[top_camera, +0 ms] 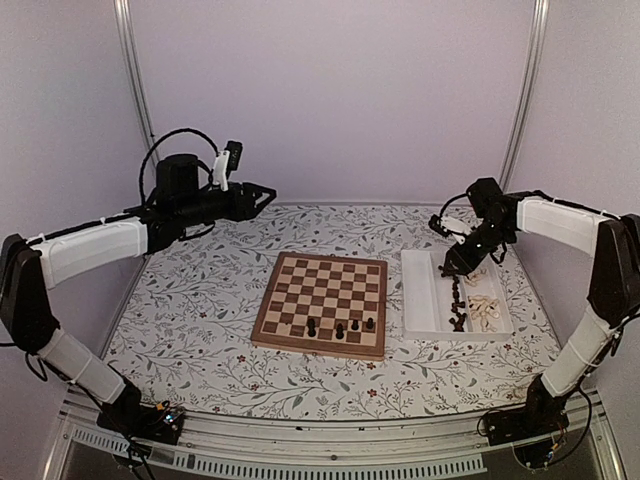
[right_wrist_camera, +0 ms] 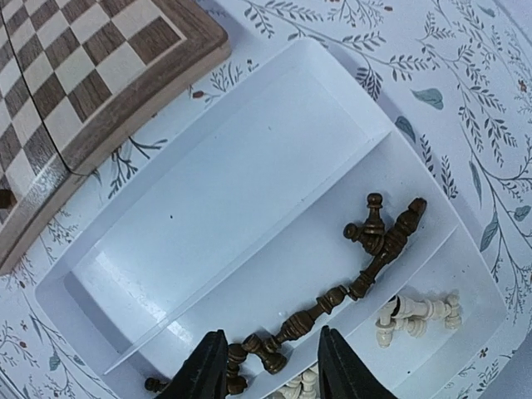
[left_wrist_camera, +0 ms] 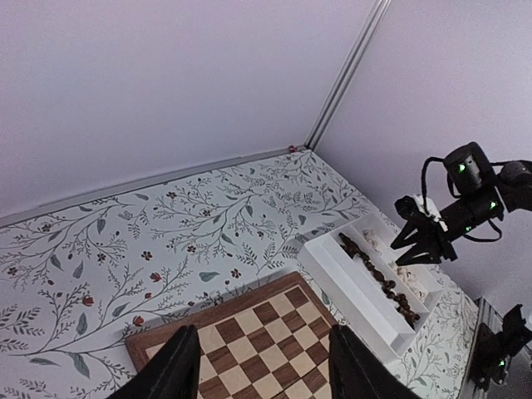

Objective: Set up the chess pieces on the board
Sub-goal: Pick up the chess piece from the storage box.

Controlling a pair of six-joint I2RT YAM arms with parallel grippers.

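The board (top_camera: 322, 303) lies mid-table with several dark chess pieces (top_camera: 339, 329) standing on its near row. More dark pieces (right_wrist_camera: 374, 237) lie in a line in the white tray's middle compartment, and cream ones (right_wrist_camera: 416, 314) lie in the compartment beyond. My right gripper (right_wrist_camera: 270, 370) hangs open low over that line. Its fingers straddle a few dark pieces (right_wrist_camera: 274, 347) and grip none. My left gripper (left_wrist_camera: 262, 370) is open and empty, held high over the board's far left corner (left_wrist_camera: 249, 328).
The white tray (top_camera: 420, 295) sits right of the board, and its compartment nearest the board holds nothing. A floral cloth (top_camera: 200, 290) covers the table. Walls and metal corner posts (top_camera: 525, 90) close in the back and sides.
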